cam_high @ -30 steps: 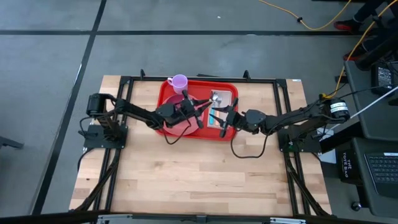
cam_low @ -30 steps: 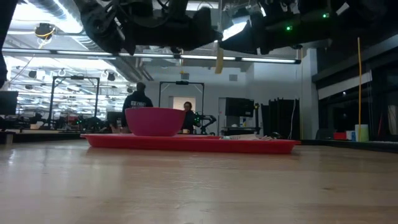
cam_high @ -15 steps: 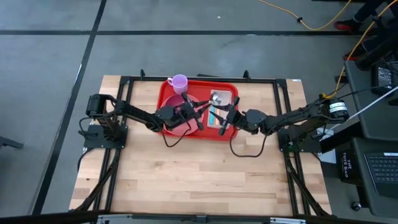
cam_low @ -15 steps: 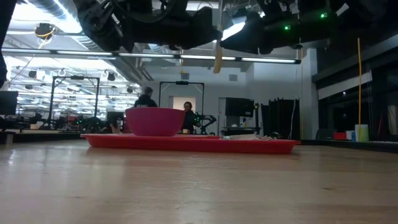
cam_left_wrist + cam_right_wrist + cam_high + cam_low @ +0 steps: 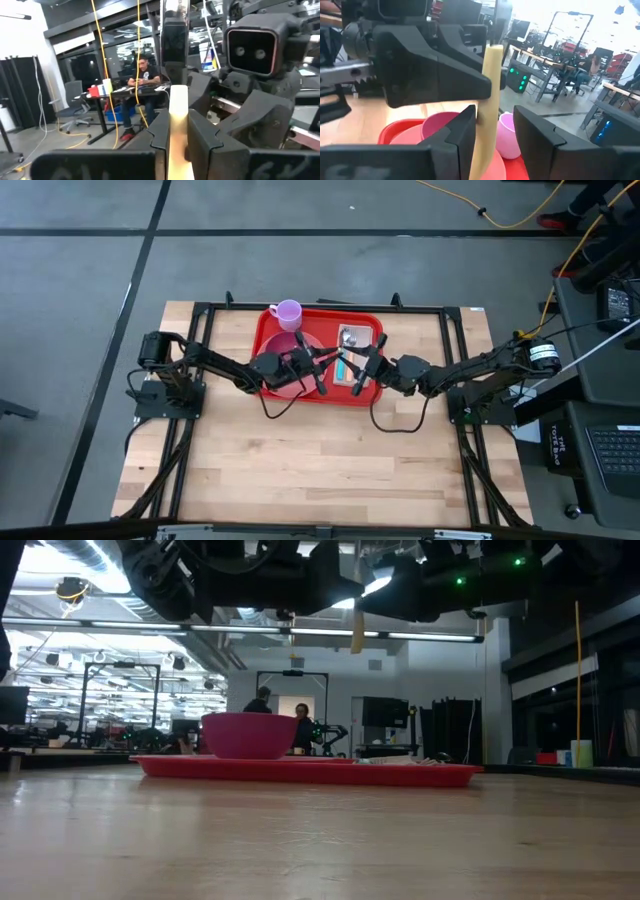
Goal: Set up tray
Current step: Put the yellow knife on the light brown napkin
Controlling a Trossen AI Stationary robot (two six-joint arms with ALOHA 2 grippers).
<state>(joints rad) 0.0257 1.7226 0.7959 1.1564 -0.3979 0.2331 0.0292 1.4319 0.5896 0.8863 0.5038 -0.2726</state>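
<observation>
The red tray [image 5: 322,355] lay on the wooden bench [image 5: 320,450] toward its far edge, midway between the two arm bases. On it sat a pink bowl [image 5: 245,735] on a salmon plate [image 5: 285,380] at the left end, a lilac cup [image 5: 289,311] at the far left corner, and some cutlery [image 5: 350,337] near the far right end. Both arms reached in over the tray and met above its middle. The left hand [image 5: 322,358] hung above the tray, just right of the bowl, its fingers closed on a pale, cream-coloured stick [image 5: 178,125] that rose straight up between them in the left wrist view. The right hand [image 5: 362,362] hung above the right half of the tray, facing the left one and close to it; in the right wrist view the same stick [image 5: 487,100] stood between its fingers [image 5: 462,132], lying against one of them with a clear gap to the other, so this hand was open around the stick rather than clamped on it. In the low view the stick [image 5: 357,632] showed high above the tray [image 5: 305,770], well clear of its surface, between the dark bodies of the two arms. A person [image 5: 145,77] sat at a desk in the room behind.
</observation>
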